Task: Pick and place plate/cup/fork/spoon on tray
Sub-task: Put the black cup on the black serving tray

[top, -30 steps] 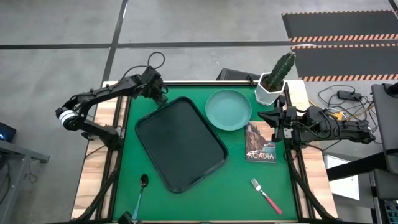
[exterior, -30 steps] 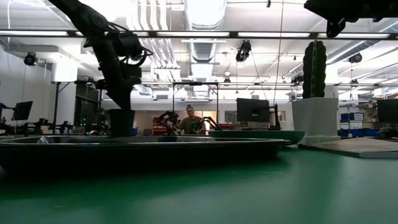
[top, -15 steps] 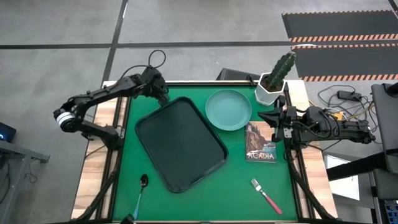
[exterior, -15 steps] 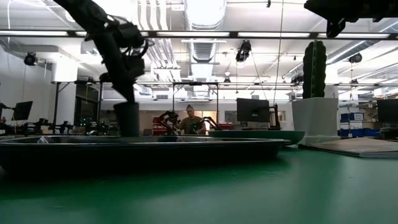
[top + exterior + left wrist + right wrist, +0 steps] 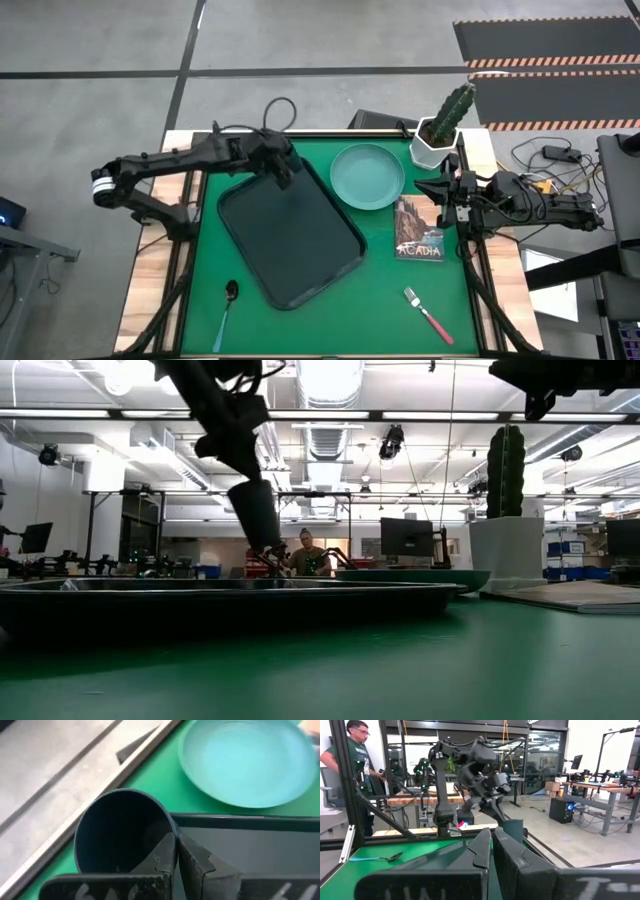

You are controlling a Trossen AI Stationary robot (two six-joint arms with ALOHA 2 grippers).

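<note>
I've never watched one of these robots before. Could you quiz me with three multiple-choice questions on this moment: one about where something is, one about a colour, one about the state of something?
1. Where is the cup?
A. Standing on the plate
B. Held in the air over the tray's far end
C. Lying beside the fork

2. What colour is the fork's handle?
A. Light blue
B. Yellow
C. Red-pink

3. What is on the tray right now?
A. Nothing yet
B. The plate and the spoon
C. The picture book

Answers:
1. B: the low view shows the cup tilted and clear of the tray, gripped by the left gripper.
2. C: the high view shows a red-pink handle near the table's front right; the blue one belongs to the spoon.
3. A: the plate, spoon, fork and picture book all lie on the green table outside the tray's rim.
</note>
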